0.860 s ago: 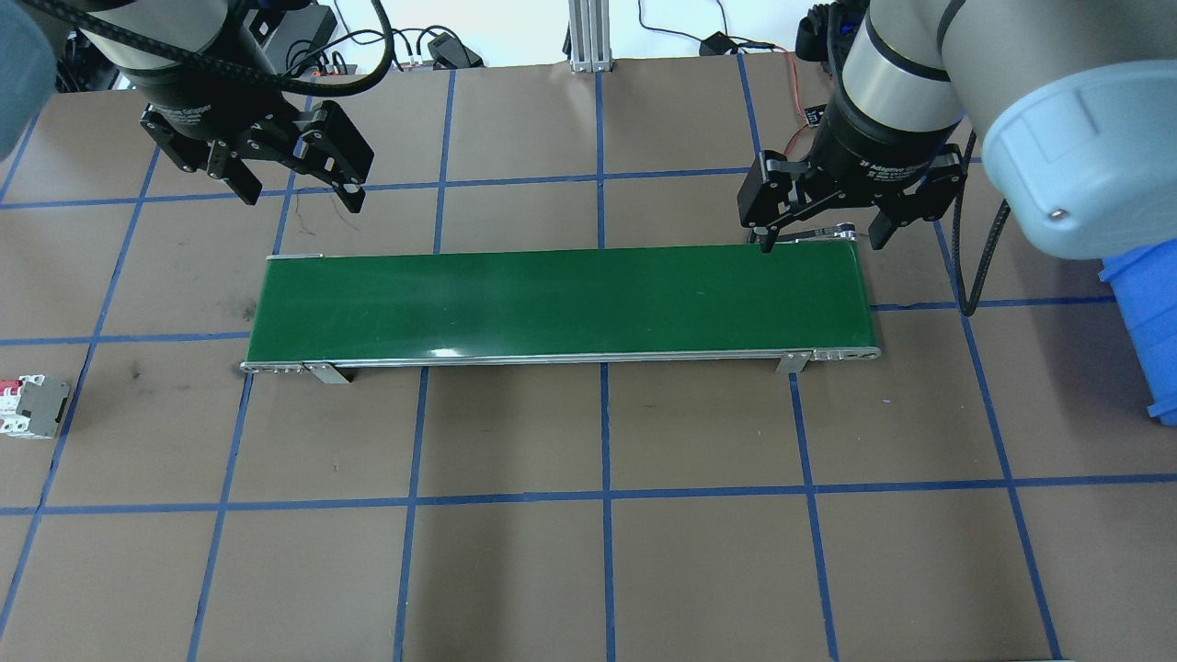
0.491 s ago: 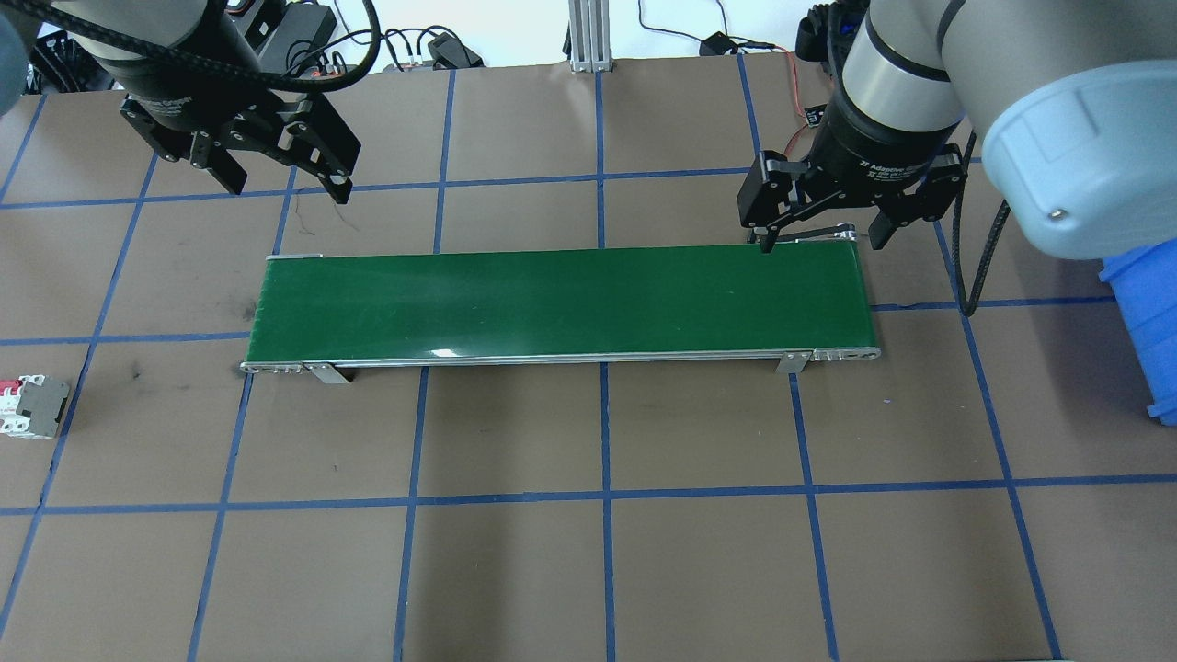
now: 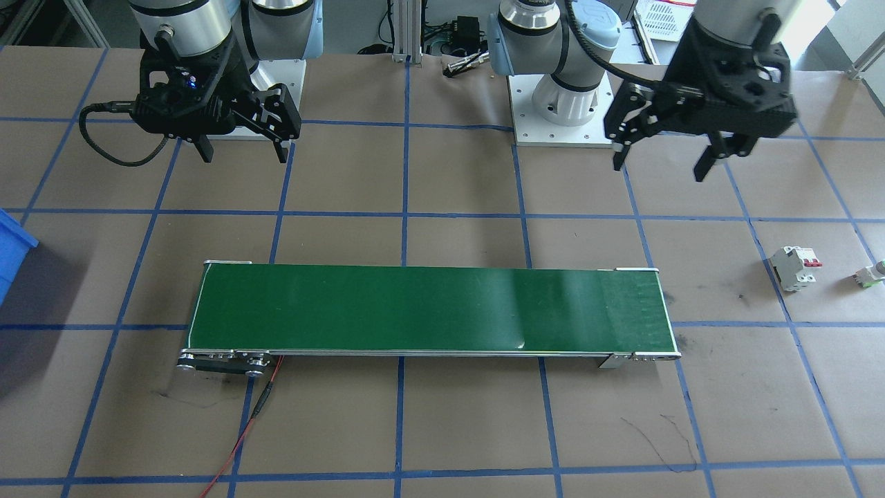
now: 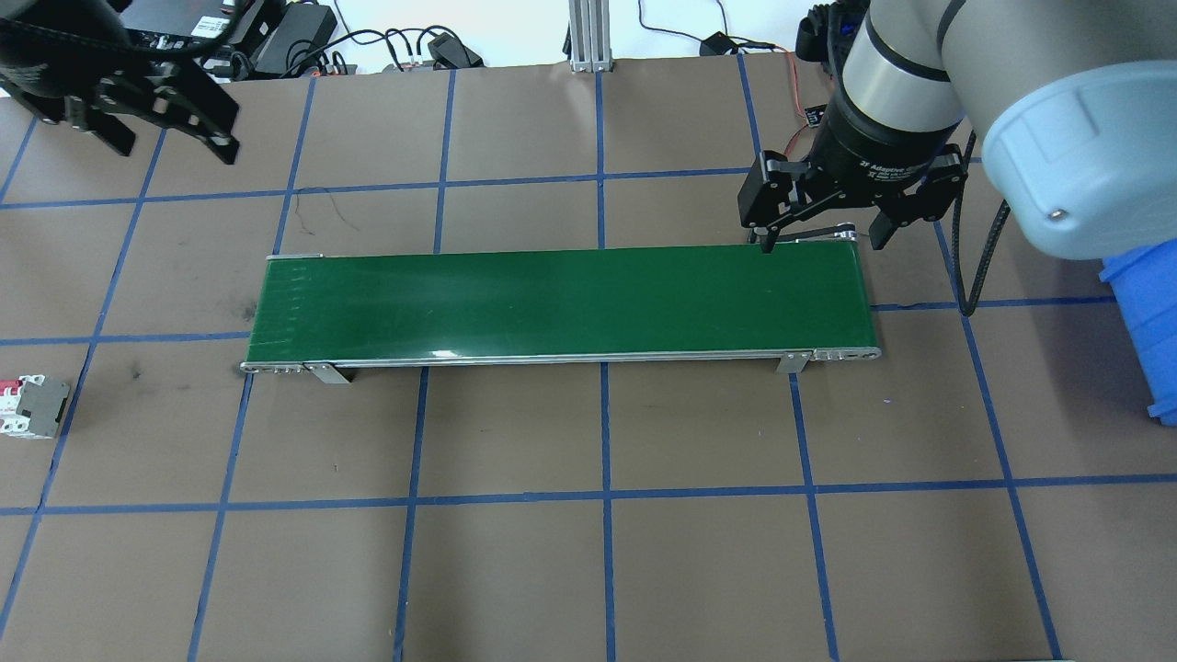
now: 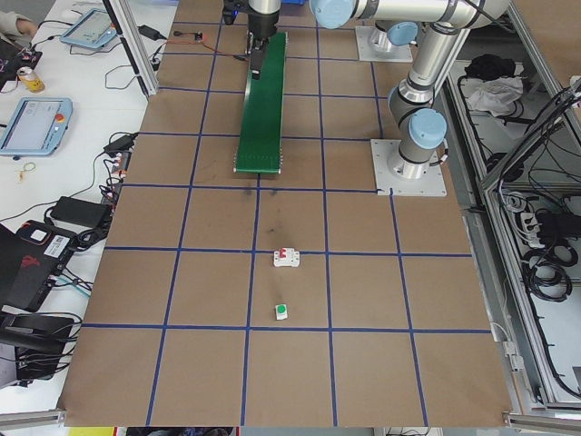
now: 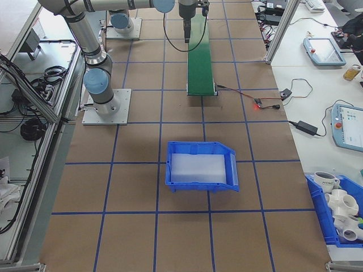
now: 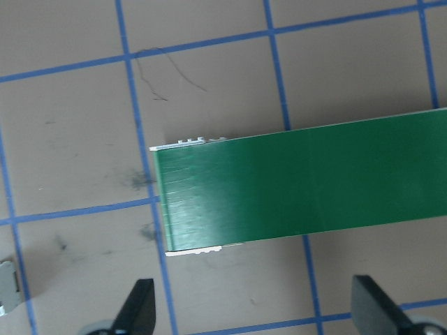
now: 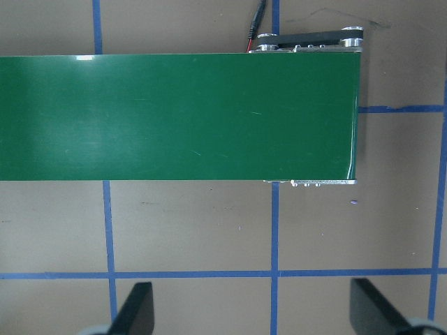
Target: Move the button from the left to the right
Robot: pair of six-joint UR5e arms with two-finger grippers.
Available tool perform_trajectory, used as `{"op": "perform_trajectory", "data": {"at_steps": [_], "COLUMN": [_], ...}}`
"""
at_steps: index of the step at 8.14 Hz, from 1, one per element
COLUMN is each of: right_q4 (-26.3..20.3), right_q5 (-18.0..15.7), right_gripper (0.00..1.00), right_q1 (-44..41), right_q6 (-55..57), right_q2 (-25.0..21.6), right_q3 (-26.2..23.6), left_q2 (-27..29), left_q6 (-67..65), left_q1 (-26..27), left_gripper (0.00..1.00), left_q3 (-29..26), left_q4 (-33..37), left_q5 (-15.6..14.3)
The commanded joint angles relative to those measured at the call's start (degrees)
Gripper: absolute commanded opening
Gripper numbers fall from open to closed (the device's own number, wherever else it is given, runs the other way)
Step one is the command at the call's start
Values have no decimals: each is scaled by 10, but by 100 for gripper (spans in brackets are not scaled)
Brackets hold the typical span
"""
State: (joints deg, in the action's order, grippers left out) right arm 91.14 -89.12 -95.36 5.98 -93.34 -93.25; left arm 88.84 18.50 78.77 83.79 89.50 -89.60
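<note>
Left tool (image 3: 662, 168) spread wide, empty, right tool (image 3: 242, 151) likewise, round-capped green button (image 3: 872, 274)

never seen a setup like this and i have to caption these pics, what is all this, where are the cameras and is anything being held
Two robot arms stand at a brown table marked with blue tape squares. Each arm ends in a two-finger claw: the left gripper and the right gripper. Both are open and hold nothing.

One camera looks from behind the robot, one faces it from across the table, two sit at the table's ends, and one rides on each wrist, looking down past the fingers.

In the middle lies a long green conveyor belt, with nothing on it. Off the robot's left end lie a white circuit breaker and, further out, the small green-capped button. A blue bin sits off the right end.
</note>
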Motion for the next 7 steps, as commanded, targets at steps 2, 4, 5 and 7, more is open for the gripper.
{"op": "perform_trajectory", "data": {"at_steps": [2,4,5,7], "right_q4": [0,0,0,0], "right_q5": [0,0,0,1], "right_gripper": [100,100,100,100], "right_q1": [0,0,0,0], "right_q6": [0,0,0,0], "right_q2": [0,0,0,0], "right_q3": [0,0,0,-1], "left_q2": [31,70,89,133], "left_q6": [84,123,146,174], "left_q1": [-206,-299,-343,-401], "left_gripper": [100,100,100,100], "left_q3": [-1,-13,-15,-16], "left_q4": [-4,0,-4,-76], "left_q5": [-5,-48,-48,-49]}}
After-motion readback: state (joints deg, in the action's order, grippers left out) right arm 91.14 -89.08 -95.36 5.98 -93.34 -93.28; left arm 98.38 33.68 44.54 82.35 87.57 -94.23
